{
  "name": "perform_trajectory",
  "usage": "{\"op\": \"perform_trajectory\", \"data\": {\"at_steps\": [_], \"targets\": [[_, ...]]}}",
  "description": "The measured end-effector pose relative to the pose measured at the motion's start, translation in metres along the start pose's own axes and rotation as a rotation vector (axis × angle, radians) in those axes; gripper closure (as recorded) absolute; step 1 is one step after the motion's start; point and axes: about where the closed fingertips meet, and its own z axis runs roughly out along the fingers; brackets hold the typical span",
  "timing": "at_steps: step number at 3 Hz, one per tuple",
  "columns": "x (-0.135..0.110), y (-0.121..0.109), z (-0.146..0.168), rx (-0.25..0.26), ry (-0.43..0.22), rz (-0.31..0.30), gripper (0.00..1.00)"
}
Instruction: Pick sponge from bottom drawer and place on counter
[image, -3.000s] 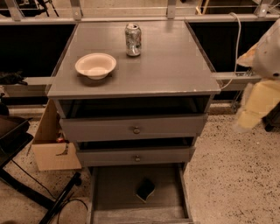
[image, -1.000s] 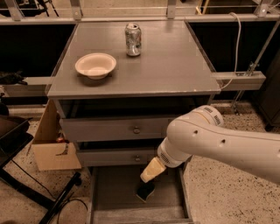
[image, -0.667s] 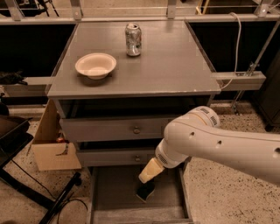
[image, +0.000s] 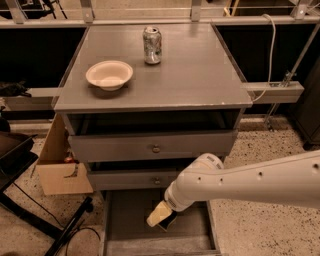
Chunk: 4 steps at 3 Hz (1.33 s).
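The bottom drawer (image: 125, 220) is pulled out at the foot of the cabinet, showing its flat grey floor. The sponge (image: 167, 223) lies in it; only a dark corner shows under my gripper. My gripper (image: 159, 215), cream-coloured at the end of the white arm, reaches in from the right and sits right over the sponge, covering most of it. The counter (image: 190, 75) is the cabinet's grey top.
A cream bowl (image: 109, 75) and a soda can (image: 152, 45) stand on the counter. The two upper drawers (image: 150, 147) are slightly open. A cardboard box (image: 57, 165) and black stand legs (image: 65, 225) are left of the cabinet. A rail with a cable (image: 272, 92) is at the right.
The arm swung in from the right side of the view down into the bottom drawer. In the last second the gripper moved slightly lower and left onto the sponge, hiding most of it.
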Motion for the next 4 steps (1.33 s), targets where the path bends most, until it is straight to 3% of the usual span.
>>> {"op": "perform_trajectory", "data": {"at_steps": [1,2,3,4], "targets": [[-0.006,-0.004,0.063,-0.068,-0.070,0.000,0.00],[-0.009,-0.012,0.118,-0.122,-0.093,0.000,0.00],[-0.009,-0.012,0.118,-0.122,-0.093,0.000,0.00],[-0.005,-0.022,0.134,-0.096,-0.097,-0.043,0.00]]}}
